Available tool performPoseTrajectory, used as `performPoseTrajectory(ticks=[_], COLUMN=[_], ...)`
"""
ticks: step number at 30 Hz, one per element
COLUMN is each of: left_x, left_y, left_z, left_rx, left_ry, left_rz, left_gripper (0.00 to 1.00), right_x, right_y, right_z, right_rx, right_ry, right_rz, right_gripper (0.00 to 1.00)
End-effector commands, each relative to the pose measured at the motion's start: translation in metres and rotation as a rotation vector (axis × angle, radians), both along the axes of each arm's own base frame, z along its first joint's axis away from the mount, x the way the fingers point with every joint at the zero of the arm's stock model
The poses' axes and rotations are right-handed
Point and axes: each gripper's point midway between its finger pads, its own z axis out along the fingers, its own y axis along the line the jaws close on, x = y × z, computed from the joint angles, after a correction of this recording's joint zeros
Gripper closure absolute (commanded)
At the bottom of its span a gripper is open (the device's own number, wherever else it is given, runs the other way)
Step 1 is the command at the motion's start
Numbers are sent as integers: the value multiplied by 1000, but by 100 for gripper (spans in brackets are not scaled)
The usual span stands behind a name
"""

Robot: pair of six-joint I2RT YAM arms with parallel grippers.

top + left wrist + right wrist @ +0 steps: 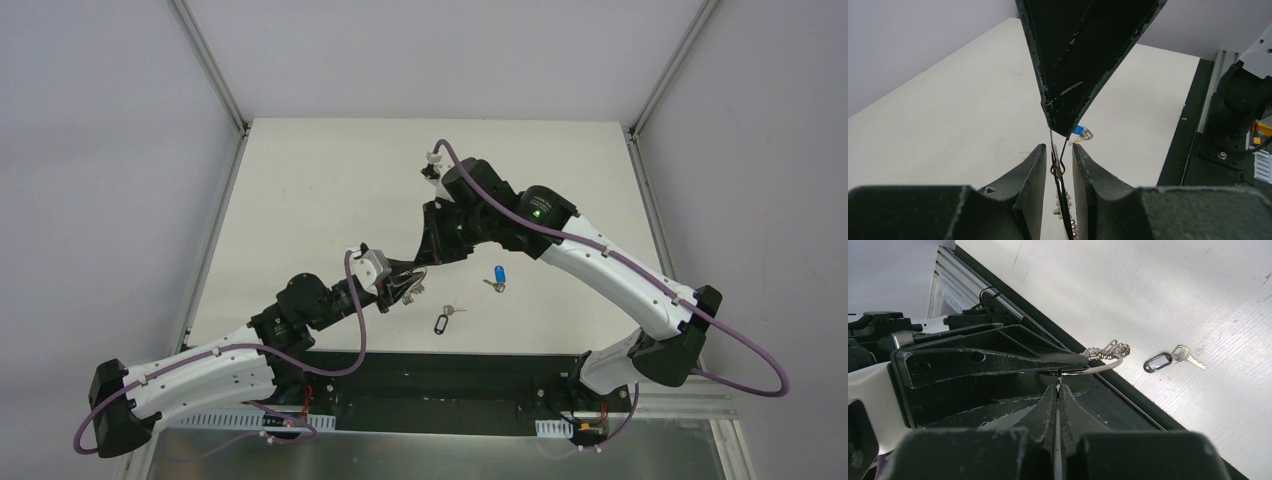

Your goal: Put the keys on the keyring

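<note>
- Where the two arms meet above the table [300,180] in the top view, the right gripper [422,268] points down at the left gripper [408,290], their tips almost together
- The ring [414,286] is a faint silver glint between those tips, off the table; it is too small here to tell which gripper grips it
- The blue key [498,277] lies on the table just right of the grippers, and the black key [444,321] lies nearer the arm bases; the two are apart, neither on the ring
- In the left wrist view, the left gripper [1059,149] is released: its fingers [1033,170] stand a narrow gap apart, and the ring [1060,172] runs upright as a thin wire in that gap
- I cannot tell if either finger touches the wire
- The right gripper [1064,131] comes down from above, with the wire leaving its tip
- The blue key [1082,133] shows on the table just behind that tip, and a beaded chain [1062,210] hangs low in the gap
- In the right wrist view, the right gripper [1058,388] is clenched on the ring [1100,367], its fingers pressed together on the wire
- The ring curves out to the right, with the chain [1108,348] bunched at its top
- One finger [998,357] of the left gripper lies across just behind the ring
- The black key [1159,362] lies on the table [1148,290] beyond, well clear of the ring
</note>
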Motion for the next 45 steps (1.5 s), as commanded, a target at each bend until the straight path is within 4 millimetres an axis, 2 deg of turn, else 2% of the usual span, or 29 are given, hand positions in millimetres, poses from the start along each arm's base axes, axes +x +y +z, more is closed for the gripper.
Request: performPoseTrajectory(ticks=[1,22,23,25,31,41,42,45], left_x=[-5,-7,-7,-5,-4,-1,-1,1], left_y=[-2,-2,-2,-1,11,9,9,10], left_z=[18,26,26,26,43,43,42,39], left_rx=[-56,-85,-87,-87,-203,-190,-187,-179], left_ry=[-37,-40,-42,-38,-27,1,2,8], left_rz=[-22,-32,-32,-22,19,31,32,44], left_gripper=[76,76,79,99,100,100,100,100], right_x=[-3,-5,-5,-6,-8,-14,-14,-13], right_y=[6,8,8,8,5,-1,-2,-3], right_z=[28,26,26,26,20,11,12,18], right_rx=[85,85,84,82,66,60,63,86], right_ry=[-28,-24,-23,-23,-21,-26,-32,-55], right_rz=[12,19,20,22,25,48,48,44], right_gripper=[100,100,100,100,100,100,98,80])
